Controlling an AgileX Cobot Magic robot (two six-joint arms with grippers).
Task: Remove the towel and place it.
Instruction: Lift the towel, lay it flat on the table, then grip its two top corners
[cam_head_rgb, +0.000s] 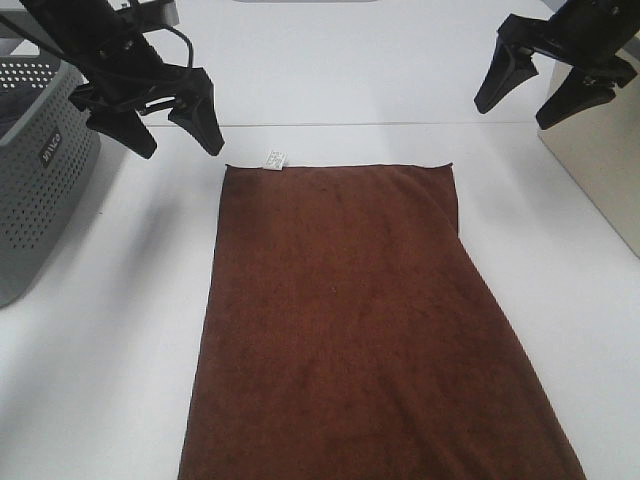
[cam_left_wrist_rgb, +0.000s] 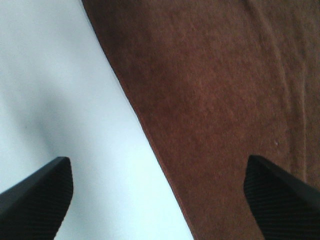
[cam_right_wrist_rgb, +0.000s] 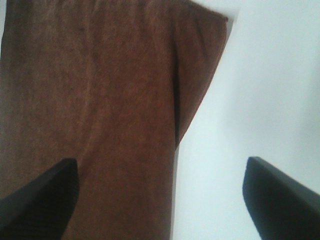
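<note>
1. The towel (cam_head_rgb: 360, 320) lies spread on the white surface (cam_head_rgb: 110, 340), filling the centre and bottom of the frame.
2. The left claw (cam_head_rgb: 180, 148), upper left, hangs with jaws spread wide, empty.
3. The right claw (cam_head_rgb: 514, 113), upper right, gapes equally wide, holding nothing.

Bright, even light from above floods the white tabletop (cam_head_rgb: 110, 380), washing it nearly featureless in the high view, though without hard glare. Against it the large dark reddish-brown plush towel (cam_head_rgb: 360, 330) reads dim and flat, its pile barely resolved. A faint grey shadow lies on the table beside the grey perforated plastic basket (cam_head_rgb: 30, 200). Both wrist views are soft and grainy: in the left one a broad, blurred shadow crosses the white surface; in the right one a thin dark shadow runs along a fold near the towel's edge.
</note>
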